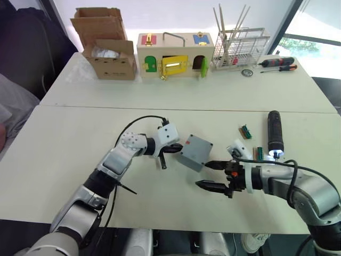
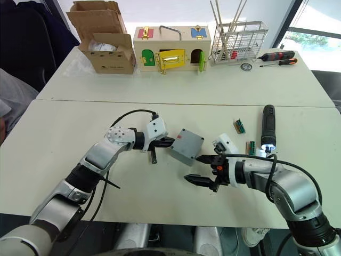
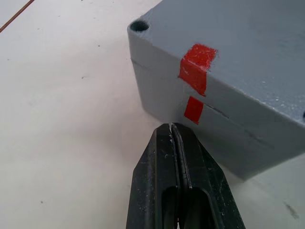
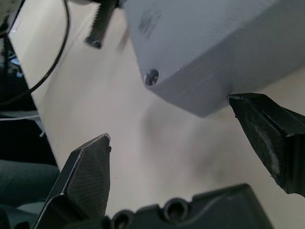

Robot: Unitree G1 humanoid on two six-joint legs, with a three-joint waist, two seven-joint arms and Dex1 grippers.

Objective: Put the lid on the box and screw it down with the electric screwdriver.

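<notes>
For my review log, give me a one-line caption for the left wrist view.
Left gripper, jaws shut, at the side of the grey box by two red marks, lid already on, over the white table.

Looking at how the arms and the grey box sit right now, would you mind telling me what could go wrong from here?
1. The left end effector, shut, merely presses the box; the box may slide or turn.
2. The lid sits on with an empty corner hole, so it may shift.
3. The open right end effector is empty; the electric screwdriver lies apart beside small parts it may knock.
</notes>
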